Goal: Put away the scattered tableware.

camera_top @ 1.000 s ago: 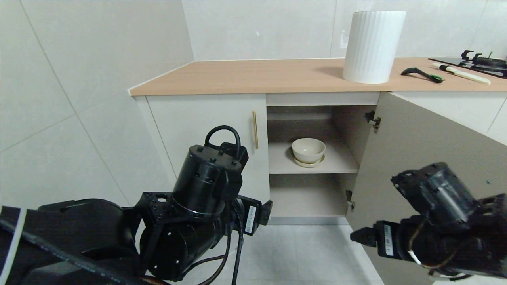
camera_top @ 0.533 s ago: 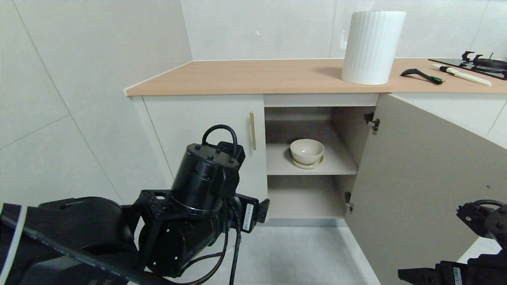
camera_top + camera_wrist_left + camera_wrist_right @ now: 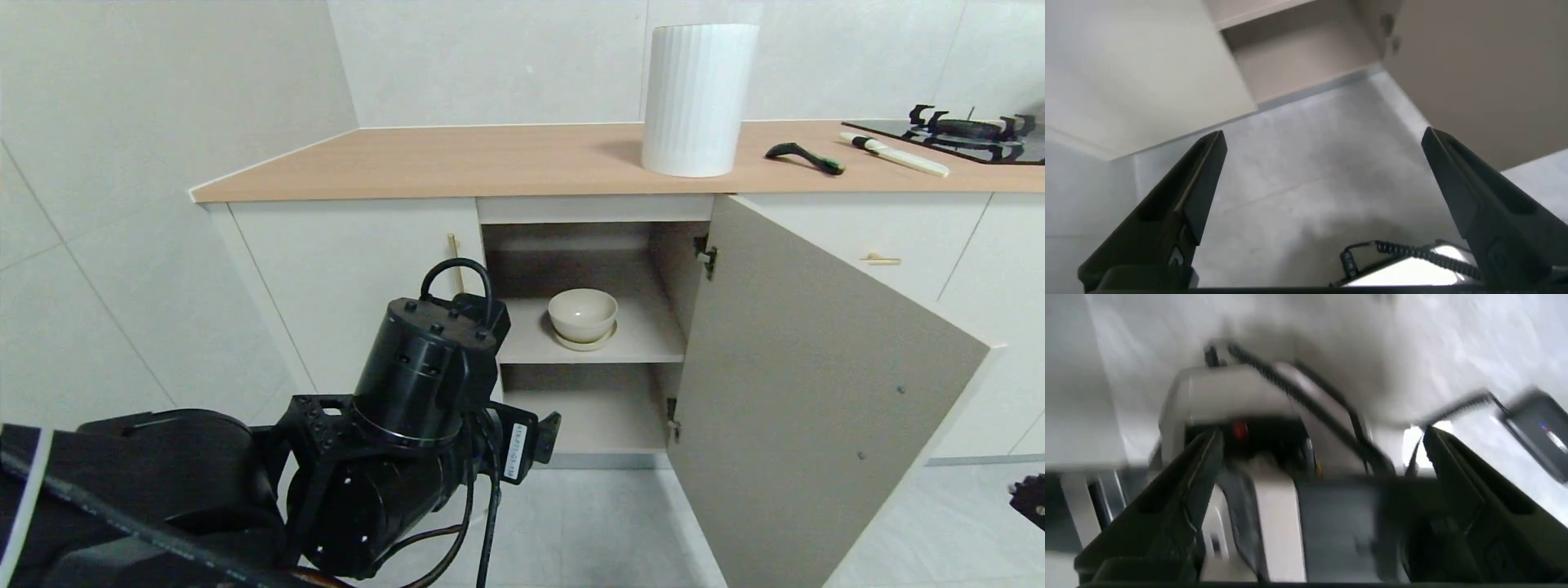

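Right arm (image 3: 1030, 500) moved aside, mostly cut off; left fingers (image 3: 1176, 214) and right fingers (image 3: 1174, 510) spread apart.

Home kitchen, by the look. Wood-look counter (image 3: 490, 159) w/ pale cupboards under it, one door (image 3: 800, 392) open; inside, a bowl (image 3: 582, 314) on a plate (image 3: 602, 336) on the upper shelf (image 3: 649, 339). Gas hob (image 3: 959, 129) at counter's right end, w/ a knife (image 3: 898, 153) & a black-handled utensil (image 3: 804, 155) nearby. Tiled walls (image 3: 490, 57) & floor (image 3: 588, 523). Tall white ribbed jar (image 3: 698, 98) on the counter.
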`<state>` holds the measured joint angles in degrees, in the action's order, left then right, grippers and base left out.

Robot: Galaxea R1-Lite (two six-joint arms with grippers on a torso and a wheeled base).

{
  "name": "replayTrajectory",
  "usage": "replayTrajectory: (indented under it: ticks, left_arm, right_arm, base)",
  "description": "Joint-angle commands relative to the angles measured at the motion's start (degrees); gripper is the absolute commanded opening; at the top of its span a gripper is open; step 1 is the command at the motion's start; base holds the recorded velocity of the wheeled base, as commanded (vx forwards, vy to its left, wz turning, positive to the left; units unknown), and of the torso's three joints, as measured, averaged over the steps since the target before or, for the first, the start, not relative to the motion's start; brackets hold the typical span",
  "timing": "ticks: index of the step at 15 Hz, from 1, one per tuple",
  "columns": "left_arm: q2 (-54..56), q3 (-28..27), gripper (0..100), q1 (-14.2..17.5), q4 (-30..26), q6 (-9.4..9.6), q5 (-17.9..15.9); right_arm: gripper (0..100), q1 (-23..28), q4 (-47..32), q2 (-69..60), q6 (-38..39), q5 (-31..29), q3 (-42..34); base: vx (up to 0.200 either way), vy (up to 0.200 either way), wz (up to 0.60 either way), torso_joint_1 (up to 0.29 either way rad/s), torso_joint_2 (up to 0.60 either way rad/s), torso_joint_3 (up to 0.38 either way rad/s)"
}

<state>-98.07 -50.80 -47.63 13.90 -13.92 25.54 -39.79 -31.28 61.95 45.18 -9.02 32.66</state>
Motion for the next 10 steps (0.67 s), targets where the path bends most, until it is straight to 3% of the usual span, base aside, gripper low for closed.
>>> replayTrajectory:
  ticks: [1, 7, 10]
  left_arm:
    - [0.08, 0.00, 100, -0.01, 0.08, 0.03, 0.04]
    - [1.13, 0.09, 100, -0.01, 0.08, 0.03, 0.04]
    - [3.50, 0.00, 100, 0.08, 0.08, 0.03, 0.04]
  right_arm:
    - [100, 0.94, -3.17, -5.97, 0.26, 0.50, 0.21]
    - [100, 21.68, -2.64, -4.91, -0.35, -3.90, 5.84]
    - [100, 29.07, 8.34, 0.19, -2.20, -6.36, 7.42]
  base:
    - [0.000, -0.200, 0.00, 0.002, 0.00, 0.002]
    - [0.000, 0.000, 0.00, 0.000, 0.00, 0.000]
    - [0.000, 0.000, 0.00, 0.000, 0.00, 0.000]
